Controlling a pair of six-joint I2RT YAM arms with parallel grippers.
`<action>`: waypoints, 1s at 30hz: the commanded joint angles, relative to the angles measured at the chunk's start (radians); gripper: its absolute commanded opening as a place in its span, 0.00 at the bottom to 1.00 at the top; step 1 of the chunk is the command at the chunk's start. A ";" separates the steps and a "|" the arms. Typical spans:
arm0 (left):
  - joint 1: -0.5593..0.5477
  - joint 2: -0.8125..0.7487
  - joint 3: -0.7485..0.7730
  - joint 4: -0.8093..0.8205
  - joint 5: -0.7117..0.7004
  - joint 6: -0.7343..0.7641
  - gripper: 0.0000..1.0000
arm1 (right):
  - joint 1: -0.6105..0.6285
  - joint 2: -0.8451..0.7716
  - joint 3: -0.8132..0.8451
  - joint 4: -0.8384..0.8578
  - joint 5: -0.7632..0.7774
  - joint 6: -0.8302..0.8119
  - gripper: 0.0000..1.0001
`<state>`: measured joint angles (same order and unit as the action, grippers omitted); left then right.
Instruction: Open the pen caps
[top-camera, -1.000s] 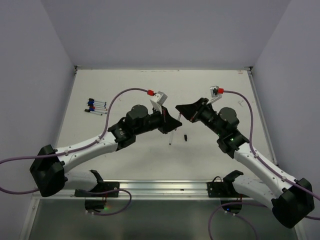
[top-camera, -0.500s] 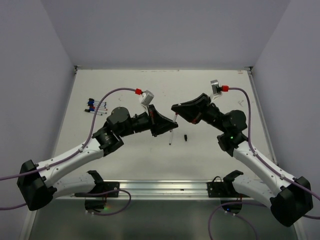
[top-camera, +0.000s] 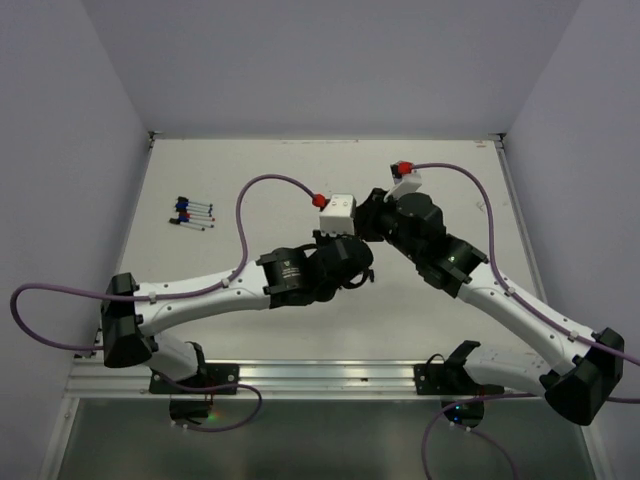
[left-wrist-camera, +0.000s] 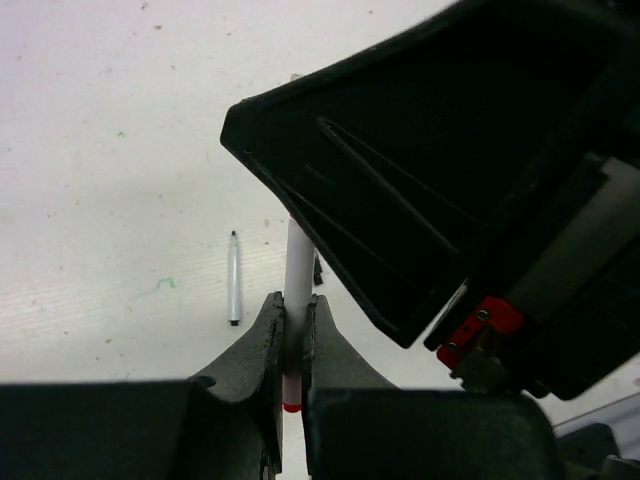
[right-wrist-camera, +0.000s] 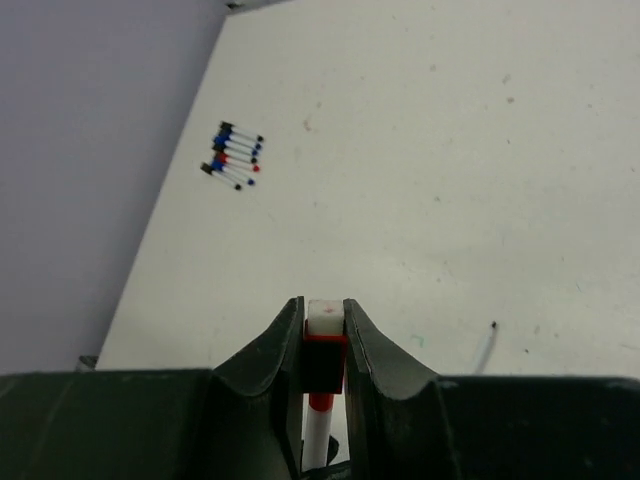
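White pen, above the table's middle, is now clamped by both hands, which have just met: left hand on the barrel, right hand on the red cap. The cap looks seated, so letting go is likely the next step.

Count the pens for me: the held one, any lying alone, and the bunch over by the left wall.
Held pen: 1
Pen lying alone: 1
Bunched pens: 6, as far as I can tell
Total: 8

The right end effector is clamping a white-and-red pen at bottom centre; a cluster of pens is lying upper left on the surface.
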<state>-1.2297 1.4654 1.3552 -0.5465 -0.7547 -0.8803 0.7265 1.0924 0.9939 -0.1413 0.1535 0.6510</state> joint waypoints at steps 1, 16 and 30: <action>-0.028 -0.013 -0.019 -0.189 -0.279 0.008 0.00 | -0.030 0.009 0.035 -0.139 0.308 -0.120 0.00; 0.148 -0.547 -0.478 0.356 0.298 0.317 0.00 | -0.242 -0.034 -0.115 0.232 -0.361 0.001 0.00; 0.228 -0.100 -0.336 0.081 0.278 0.219 0.00 | -0.242 0.145 0.006 -0.337 -0.102 -0.171 0.00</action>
<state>-1.0264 1.3712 1.0393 -0.4187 -0.4610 -0.6266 0.4850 1.2045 0.9657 -0.3050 -0.0326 0.5541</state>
